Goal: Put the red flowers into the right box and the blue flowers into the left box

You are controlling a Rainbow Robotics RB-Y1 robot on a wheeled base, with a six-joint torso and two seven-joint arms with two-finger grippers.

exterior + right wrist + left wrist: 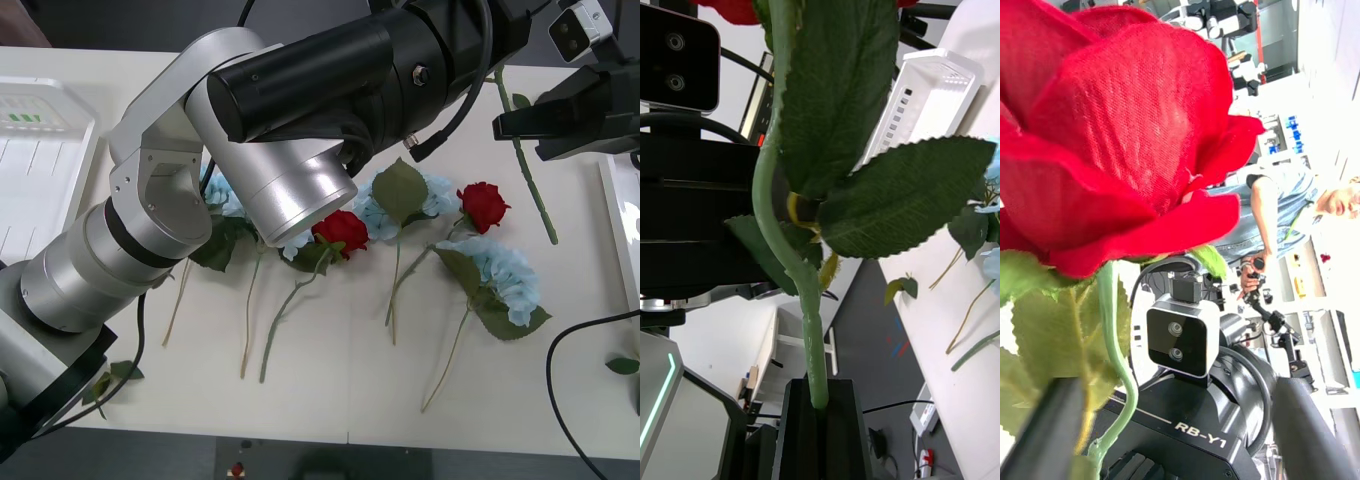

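Gripping a red rose stem [811,330], the right gripper [818,420] has its black fingers closed on it at upper right of the front view, above the table [330,400]. Left gripper [1172,431] spread open around the rose stem. Two roses [340,232] and blue flowers [505,270] lie mid-table; left box [40,150] upper left, right box [622,220] right edge.

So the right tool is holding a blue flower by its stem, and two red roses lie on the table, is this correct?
Not quite. The right tool holds a red rose, not a blue flower: the right wrist view shows its stem clamped, with red petals above. Two red roses do lie on the table.
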